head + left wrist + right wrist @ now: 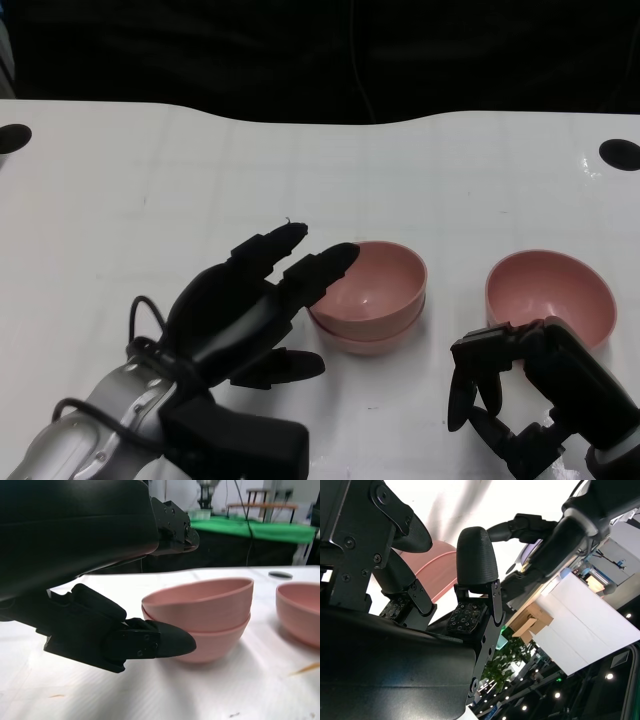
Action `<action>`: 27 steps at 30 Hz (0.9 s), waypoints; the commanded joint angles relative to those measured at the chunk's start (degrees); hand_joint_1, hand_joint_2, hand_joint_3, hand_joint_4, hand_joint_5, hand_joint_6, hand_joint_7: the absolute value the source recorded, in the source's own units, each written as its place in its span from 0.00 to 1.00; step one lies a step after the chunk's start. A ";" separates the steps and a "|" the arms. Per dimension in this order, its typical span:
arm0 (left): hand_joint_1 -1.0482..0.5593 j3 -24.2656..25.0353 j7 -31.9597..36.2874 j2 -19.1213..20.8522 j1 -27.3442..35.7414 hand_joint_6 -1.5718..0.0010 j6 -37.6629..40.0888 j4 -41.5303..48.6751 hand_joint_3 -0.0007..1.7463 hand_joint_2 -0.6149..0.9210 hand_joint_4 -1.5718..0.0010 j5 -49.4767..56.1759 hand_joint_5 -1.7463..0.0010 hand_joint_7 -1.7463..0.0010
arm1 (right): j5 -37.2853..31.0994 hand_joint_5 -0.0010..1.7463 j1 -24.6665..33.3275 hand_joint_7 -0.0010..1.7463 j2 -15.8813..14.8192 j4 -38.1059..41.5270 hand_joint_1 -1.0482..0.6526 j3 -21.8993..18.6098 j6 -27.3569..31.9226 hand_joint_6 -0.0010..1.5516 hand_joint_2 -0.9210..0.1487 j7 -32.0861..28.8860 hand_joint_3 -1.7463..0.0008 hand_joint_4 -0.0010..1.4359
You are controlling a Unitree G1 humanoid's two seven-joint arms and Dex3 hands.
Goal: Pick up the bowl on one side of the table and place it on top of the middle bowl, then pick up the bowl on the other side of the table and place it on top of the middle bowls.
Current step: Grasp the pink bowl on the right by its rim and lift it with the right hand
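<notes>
Two pink bowls sit nested at the table's middle, the upper bowl [378,278] [205,599] inside the lower bowl [368,341] [222,641]. My left hand [250,300] [95,555] lies just left of the stack with its fingers spread and nothing in it. Its fingertips [338,257] reach the stack's left rim, and its thumb [155,642] lies low beside the lower bowl. A third pink bowl [552,292] [300,611] [437,567] stands alone on the right. My right hand [505,385] [420,605] hovers at that bowl's near left side, fingers closed and hanging down, holding nothing.
The white table [200,170] has a black round hole near each far corner, one on the left [12,137] and one on the right [620,153]. Beyond its curved far edge all is dark. Bare tabletop lies behind and to the left of the bowls.
</notes>
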 commanded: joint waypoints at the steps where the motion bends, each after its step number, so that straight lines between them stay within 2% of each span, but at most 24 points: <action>1: 0.32 2.65 4.35 1.58 3.19 0.86 -2.75 -1.52 0.21 1.00 0.89 -1.72 0.92 0.96 | -0.01 0.96 0.58 0.68 -0.54 -1.49 0.72 -0.37 0.82 0.70 0.99 -0.30 0.00 0.75; 2: 0.35 3.43 5.56 1.74 4.25 0.82 -4.10 -1.68 0.20 1.00 0.83 -2.53 0.88 0.94 | -0.14 0.96 0.67 0.68 -0.51 -1.65 0.72 -0.41 0.94 0.70 0.99 -0.40 0.00 0.75; 3: 0.37 4.52 6.49 1.86 5.83 0.79 -5.58 -2.18 0.19 1.00 0.82 -4.08 0.82 0.94 | -0.14 0.96 0.70 0.68 -0.53 -1.81 0.72 -0.40 1.06 0.70 0.99 -0.37 0.00 0.75; 5: 0.41 6.24 7.88 1.85 8.11 0.70 -8.28 -2.70 0.17 1.00 0.79 -6.48 0.64 0.93 | -0.08 0.95 0.72 0.68 -0.60 -2.06 0.72 -0.34 1.17 0.70 0.99 -0.26 0.00 0.75; 7: 0.43 7.61 8.50 1.66 9.86 0.67 -10.68 -3.06 0.16 1.00 0.78 -8.64 0.58 0.92 | -0.10 0.95 0.71 0.68 -0.60 -2.09 0.72 -0.34 1.05 0.70 0.99 -0.34 0.00 0.75; 8: 0.47 8.66 8.04 1.44 11.55 0.59 -11.60 -3.93 0.15 1.00 0.71 -10.91 0.47 0.87 | -0.19 0.95 0.73 0.68 -0.57 -2.16 0.72 -0.37 1.08 0.70 0.98 -0.43 0.00 0.75; 9: 0.48 9.64 7.53 1.23 13.27 0.56 -12.07 -5.03 0.15 1.00 0.67 -12.82 0.38 0.77 | -0.32 0.95 0.77 0.68 -0.57 -2.25 0.72 -0.42 1.13 0.70 0.98 -0.52 0.00 0.75; 10: 0.50 10.52 6.54 0.96 15.01 0.57 -12.26 -6.26 0.18 0.98 0.64 -15.03 0.34 0.64 | -0.56 0.94 0.85 0.68 -0.58 -2.40 0.71 -0.48 1.23 0.70 0.97 -0.66 0.00 0.76; 11: 0.51 11.19 5.31 0.80 16.51 0.58 -12.15 -7.51 0.25 0.94 0.61 -17.07 0.30 0.53 | -0.66 0.94 0.93 0.68 -0.60 -2.56 0.71 -0.51 1.39 0.70 0.97 -0.71 0.00 0.76; 12: 0.52 11.89 4.22 0.70 18.03 0.57 -11.94 -8.99 0.39 0.86 0.60 -18.79 0.23 0.44 | -0.58 0.94 0.87 0.68 -0.57 -2.41 0.71 -0.51 1.22 0.70 0.97 -0.75 0.00 0.76; 14: 0.53 13.07 2.32 0.48 20.39 0.54 -10.94 -11.76 0.55 0.76 0.57 -21.00 0.14 0.38 | -0.38 0.93 0.76 0.68 -0.52 -2.14 0.71 -0.50 0.89 0.70 0.97 -0.79 0.00 0.76; 17: 0.56 14.91 0.01 0.49 24.04 0.49 -11.42 -15.23 0.62 0.73 0.53 -24.50 0.07 0.36 | 0.12 0.94 0.93 0.68 -0.75 -3.00 0.71 -0.50 2.06 0.70 0.96 -0.18 0.00 0.76; 21: 0.59 16.58 -2.08 -0.50 27.76 0.43 -12.96 -17.12 0.71 0.69 0.47 -28.85 0.07 0.33 | 0.63 0.94 0.92 0.68 -1.14 -3.83 0.72 -0.64 3.36 0.68 0.95 0.36 0.00 0.74; 24: 0.59 17.27 -2.77 -1.41 28.72 0.43 -13.65 -16.28 0.73 0.68 0.46 -29.70 0.07 0.32 | 0.78 0.94 0.53 0.68 -0.98 -3.56 0.72 -1.16 3.22 0.68 0.95 -0.30 0.00 0.74; 25: 0.58 17.51 -2.81 -1.87 29.23 0.44 -14.12 -15.49 0.78 0.65 0.44 -30.14 0.04 0.23 | 0.82 0.91 0.19 0.66 -0.83 -3.17 0.71 -1.57 2.91 0.65 0.94 -0.84 0.00 0.73; 27: 0.57 18.05 -3.25 -2.74 29.68 0.46 -14.42 -13.73 0.80 0.63 0.42 -31.37 0.03 0.17 | 0.07 0.86 -0.47 0.64 -0.77 -2.87 0.70 -2.60 2.88 0.62 0.93 -2.24 0.03 0.68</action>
